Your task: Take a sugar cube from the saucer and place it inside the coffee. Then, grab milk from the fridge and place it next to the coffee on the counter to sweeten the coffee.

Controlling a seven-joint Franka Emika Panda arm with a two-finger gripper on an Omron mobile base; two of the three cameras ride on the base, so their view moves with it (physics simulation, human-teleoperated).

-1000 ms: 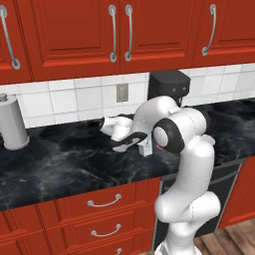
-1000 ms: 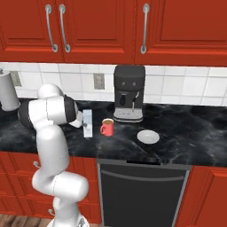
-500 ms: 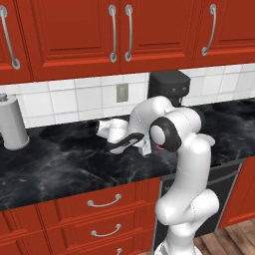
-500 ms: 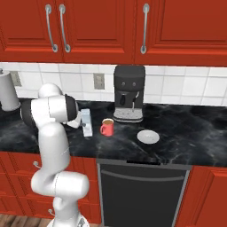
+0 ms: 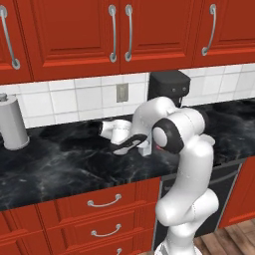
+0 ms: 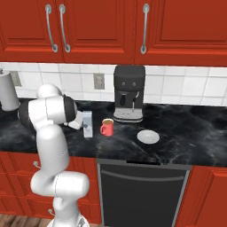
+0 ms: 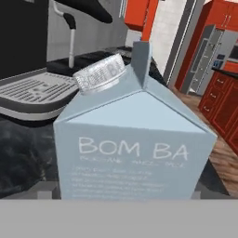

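Note:
The milk (image 6: 88, 119), a pale blue-white gabled carton, stands upright on the black marble counter (image 6: 190, 133), just left of the red coffee cup (image 6: 107, 127). My gripper (image 6: 84, 126) reaches it from the left and is shut on it. In the left base view the gripper (image 5: 141, 145) holds the carton (image 5: 145, 149) behind my elbow. The hand view has the milk (image 7: 135, 139) very close, cap on top. The white saucer (image 6: 148, 136) lies right of the cup and looks bare. The sugar cube is hidden. The grey fridge (image 7: 203, 58) stands far off.
A black coffee machine (image 6: 129, 99) stands against the tiled wall behind the cup. At the counter's far left is a paper towel roll (image 5: 13, 123). Red upper cabinets (image 6: 102, 26) hang overhead, and a dark oven front (image 6: 142, 190) sits below the counter.
The milk carton has come down a little beside the cup. My hand has shifted slightly left and lower.

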